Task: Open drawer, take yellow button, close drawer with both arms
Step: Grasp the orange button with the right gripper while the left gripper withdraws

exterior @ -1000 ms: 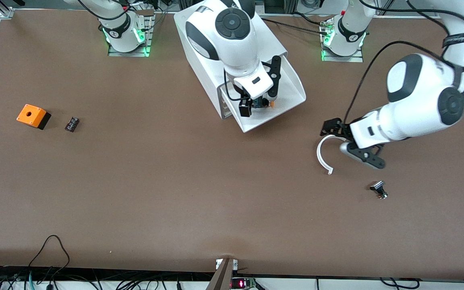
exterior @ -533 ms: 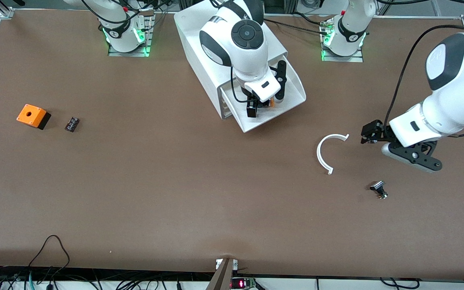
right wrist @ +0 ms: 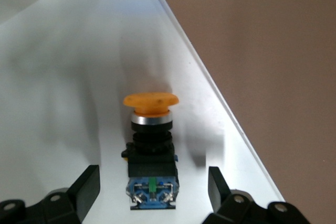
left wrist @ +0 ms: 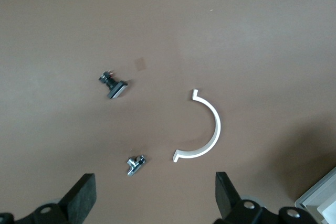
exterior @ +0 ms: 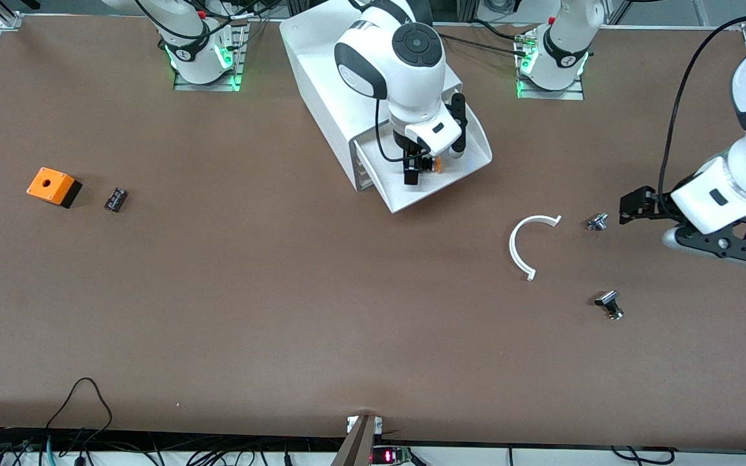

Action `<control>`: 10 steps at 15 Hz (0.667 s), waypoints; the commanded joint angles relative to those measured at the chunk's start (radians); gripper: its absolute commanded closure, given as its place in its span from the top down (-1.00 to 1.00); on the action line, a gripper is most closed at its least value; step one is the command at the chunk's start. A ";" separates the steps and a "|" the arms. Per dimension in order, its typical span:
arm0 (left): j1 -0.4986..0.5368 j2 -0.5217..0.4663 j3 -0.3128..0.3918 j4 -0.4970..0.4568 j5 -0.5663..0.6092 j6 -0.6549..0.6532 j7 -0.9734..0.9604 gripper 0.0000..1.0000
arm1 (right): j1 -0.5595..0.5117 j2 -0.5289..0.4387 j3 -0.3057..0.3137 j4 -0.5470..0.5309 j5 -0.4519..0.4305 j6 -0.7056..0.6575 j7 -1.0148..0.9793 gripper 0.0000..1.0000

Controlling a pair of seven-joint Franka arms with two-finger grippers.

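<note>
The drawer (exterior: 470,152) stands pulled out of the white cabinet (exterior: 321,71). The button (exterior: 436,166) lies on its side in the drawer, near the drawer's edge. My right gripper (exterior: 422,169) is down in the drawer, open. In the right wrist view the button (right wrist: 151,140) lies on the drawer floor (right wrist: 63,77), with its blue end between the open fingers of the right gripper (right wrist: 152,195), not touching them. My left gripper (exterior: 629,208) is open and empty over the table, toward the left arm's end. The left gripper (left wrist: 155,200) is also open in its wrist view.
A white arc-shaped piece (exterior: 517,249) lies on the table, with a small metal part (exterior: 597,222) beside it near my left gripper. Another small fitting (exterior: 609,304) lies nearer the front camera. An orange box with a hole (exterior: 52,186) and a small black block (exterior: 115,199) lie toward the right arm's end.
My left gripper has drawn back from the white arc toward its end of the table, uncovering the small metal part. My right gripper has shifted over the drawer to straddle the button.
</note>
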 commanded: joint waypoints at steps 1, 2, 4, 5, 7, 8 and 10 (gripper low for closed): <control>0.011 -0.075 0.016 -0.024 0.017 -0.063 -0.018 1.00 | 0.016 0.019 -0.013 0.037 -0.012 -0.016 -0.018 0.59; 0.018 -0.111 0.020 -0.059 0.017 -0.066 -0.016 1.00 | 0.015 0.019 -0.013 0.037 -0.012 -0.015 -0.018 0.48; 0.020 -0.165 0.032 -0.108 0.016 -0.056 -0.019 1.00 | 0.016 0.019 -0.013 0.036 -0.012 -0.010 -0.019 0.37; 0.020 -0.187 0.043 -0.128 0.013 -0.042 -0.021 1.00 | 0.015 0.019 -0.013 0.037 -0.013 -0.012 -0.021 0.29; 0.020 -0.227 0.072 -0.192 -0.023 -0.001 -0.027 1.00 | 0.018 0.017 -0.013 0.037 -0.013 -0.018 -0.019 0.16; 0.014 -0.248 0.101 -0.225 -0.046 0.021 -0.027 1.00 | 0.018 0.016 -0.014 0.037 -0.013 -0.019 -0.018 0.11; 0.006 -0.265 0.115 -0.251 -0.057 0.029 -0.042 1.00 | 0.018 0.012 -0.017 0.039 -0.015 -0.021 -0.019 -0.06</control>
